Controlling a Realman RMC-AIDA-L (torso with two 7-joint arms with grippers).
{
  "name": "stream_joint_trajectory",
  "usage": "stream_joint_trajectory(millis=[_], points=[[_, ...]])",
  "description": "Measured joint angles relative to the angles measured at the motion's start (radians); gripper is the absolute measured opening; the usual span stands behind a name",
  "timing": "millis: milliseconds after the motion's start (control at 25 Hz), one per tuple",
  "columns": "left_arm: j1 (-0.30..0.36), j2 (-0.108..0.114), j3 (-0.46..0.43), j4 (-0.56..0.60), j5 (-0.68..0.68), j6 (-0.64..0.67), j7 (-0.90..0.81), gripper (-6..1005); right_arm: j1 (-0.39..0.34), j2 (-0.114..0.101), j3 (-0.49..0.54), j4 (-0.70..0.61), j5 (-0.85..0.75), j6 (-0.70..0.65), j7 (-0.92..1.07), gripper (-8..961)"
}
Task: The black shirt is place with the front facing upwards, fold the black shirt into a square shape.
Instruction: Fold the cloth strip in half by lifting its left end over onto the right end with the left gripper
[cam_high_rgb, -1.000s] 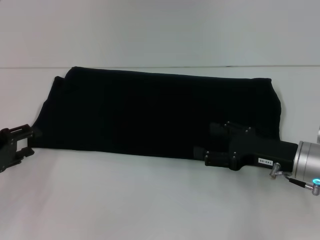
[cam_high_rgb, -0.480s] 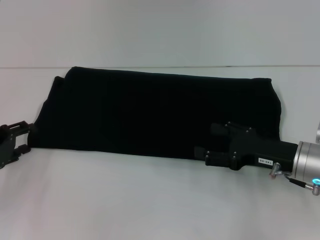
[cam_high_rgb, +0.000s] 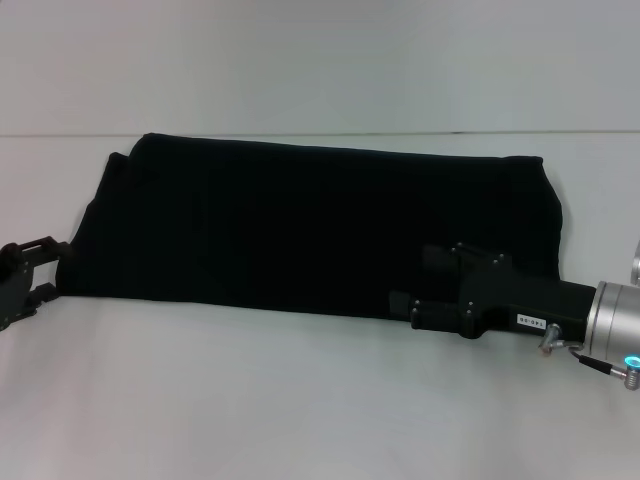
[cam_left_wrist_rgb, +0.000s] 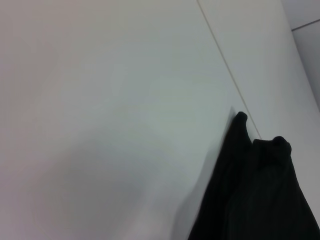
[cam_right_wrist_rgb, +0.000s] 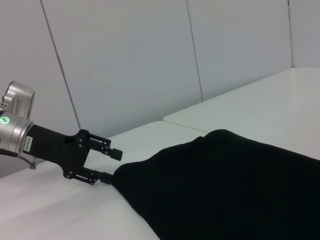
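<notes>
Black shirt (cam_high_rgb: 300, 225) lies as a long band on the bench (cam_high_rgb: 300, 400), soft and limp; left pincer (cam_high_rgb: 40, 268) and right pincer (cam_high_rgb: 420, 285) gape at its ends, best gripped at corners.

White table surface (cam_high_rgb: 300, 400), matte, evenly lit, with a thin seam (cam_high_rgb: 300, 135) running across its far part; behind it, a pale grey wall (cam_right_wrist_rgb: 150, 60) of flat panels divided by narrow vertical joints (cam_right_wrist_rgb: 194, 50).
</notes>
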Motion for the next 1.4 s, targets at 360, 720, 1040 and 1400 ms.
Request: stream_joint_trajectory(millis=[360, 720, 1040, 1400], points=[[-0.035, 0.002, 0.007, -0.035, -0.001, -0.020, 0.006, 661, 0.009, 0.000, 0.000, 0.009, 0.000, 0.001, 0.001, 947], [-0.078, 0.005, 0.050, -0.050, -0.005, -0.046, 0.009, 659, 0.013, 0.000, 0.000, 0.022, 0.000, 0.001, 0.002, 946], [-0.083, 0.000, 0.090, -0.047, -0.007, -0.064, 0.063, 632, 0.013, 0.000, 0.002, 0.025, 0.002, -0.007, 0.003, 947], [-0.091, -0.007, 0.111, -0.050, -0.012, -0.069, 0.108, 388, 0.009, -0.001, 0.001, 0.025, 0.004, -0.011, 0.021, 947]])
